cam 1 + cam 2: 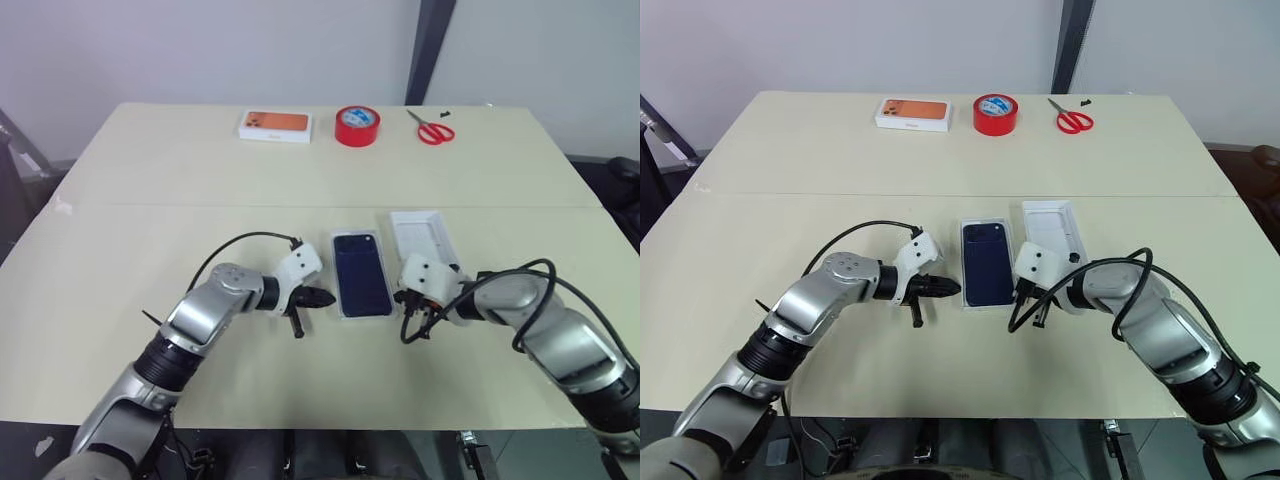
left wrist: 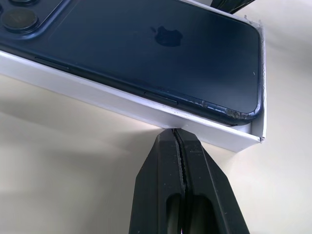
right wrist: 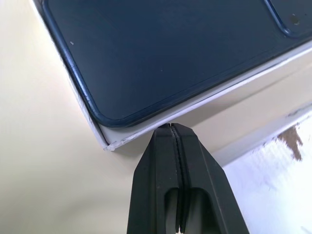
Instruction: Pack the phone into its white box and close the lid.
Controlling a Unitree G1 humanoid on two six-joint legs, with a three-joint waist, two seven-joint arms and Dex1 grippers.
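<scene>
The dark navy phone (image 1: 361, 272) lies back up inside the white box (image 2: 122, 105) at the middle of the table. My left gripper (image 1: 328, 297) is shut and empty, its tips against the box's left wall near the front corner. On the other side, my right gripper (image 1: 404, 297) is also shut and empty, its tips at the box's right front corner (image 3: 109, 144). A shallow white rectangular piece (image 1: 420, 235), seemingly the lid lying inside up, sits just right of the box and a little farther back.
Along the far edge of the table stand a white box with an orange top (image 1: 275, 125), a red tape roll (image 1: 357, 126) and red scissors (image 1: 433, 130). Black cables loop off both wrists above the tabletop.
</scene>
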